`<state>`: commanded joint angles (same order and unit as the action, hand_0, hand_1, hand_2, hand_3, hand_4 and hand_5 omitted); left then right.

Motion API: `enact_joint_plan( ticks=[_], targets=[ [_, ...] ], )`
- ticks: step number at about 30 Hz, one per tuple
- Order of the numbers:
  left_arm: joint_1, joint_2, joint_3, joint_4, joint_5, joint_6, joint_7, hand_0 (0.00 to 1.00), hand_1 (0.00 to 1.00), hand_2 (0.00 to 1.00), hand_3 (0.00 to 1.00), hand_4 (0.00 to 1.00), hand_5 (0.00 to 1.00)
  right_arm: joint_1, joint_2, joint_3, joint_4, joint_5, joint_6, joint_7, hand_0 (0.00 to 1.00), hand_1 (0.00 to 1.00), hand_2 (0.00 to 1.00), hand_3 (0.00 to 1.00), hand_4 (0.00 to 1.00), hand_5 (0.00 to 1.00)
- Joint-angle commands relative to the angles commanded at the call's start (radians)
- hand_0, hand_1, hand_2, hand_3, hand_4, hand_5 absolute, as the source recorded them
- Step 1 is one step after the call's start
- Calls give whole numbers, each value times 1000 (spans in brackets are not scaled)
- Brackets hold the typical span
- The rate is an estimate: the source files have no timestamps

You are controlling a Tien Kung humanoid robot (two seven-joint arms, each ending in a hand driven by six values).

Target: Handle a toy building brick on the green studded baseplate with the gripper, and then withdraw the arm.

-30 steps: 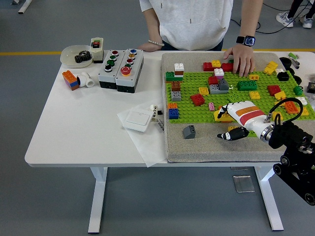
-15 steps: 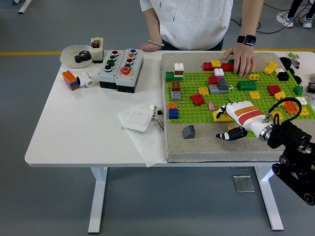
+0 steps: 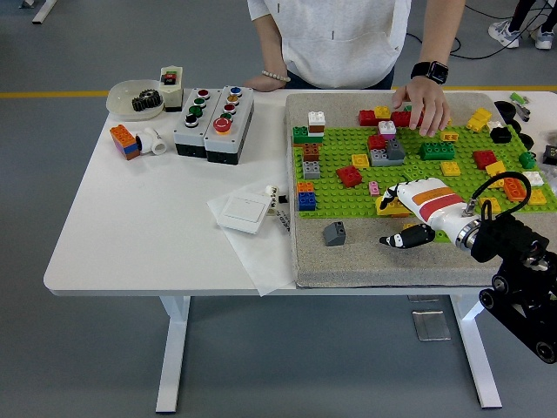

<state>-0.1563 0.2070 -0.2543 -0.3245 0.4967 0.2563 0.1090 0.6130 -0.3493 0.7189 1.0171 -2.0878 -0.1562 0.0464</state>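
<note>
Right hand (image 3: 416, 209) fingers seemingly curl onto a flat yellow brick (image 3: 391, 207) on the green baseplate (image 3: 348, 157)

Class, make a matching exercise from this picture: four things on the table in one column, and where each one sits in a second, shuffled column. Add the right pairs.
Things:
1. dark grey sloped brick
2. white bowl
3. person's hand
4. robot's right hand

Places:
A. far left of the table, holding a black gear
B. far edge of the green baseplate, on red bricks
C. grey mat, near the baseplate's near-left corner
D. near edge of the baseplate, at a yellow brick

Pairs: 1-C, 2-A, 3-B, 4-D
</note>
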Motion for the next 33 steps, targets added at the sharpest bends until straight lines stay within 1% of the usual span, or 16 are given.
enact_joint_plan(
  ticks=[14,26,33],
  targets=[
    [0,0,-2,1,2,0,1,788,801,784,621,647,650,-1,-17,20,-1,-7,1,-2,529,584,652,606,944,376],
    [0,0,-1,1,0,1,0,789,801,784,621,648,652,-3,-14,9,3,1,2,-1,528,584,652,605,946,377],
    [1,0,-1,1,1,1,1,790,802,784,622,647,650,-3,-8,-3,-7,5,3,0,528,583,652,605,946,377]
  ],
)
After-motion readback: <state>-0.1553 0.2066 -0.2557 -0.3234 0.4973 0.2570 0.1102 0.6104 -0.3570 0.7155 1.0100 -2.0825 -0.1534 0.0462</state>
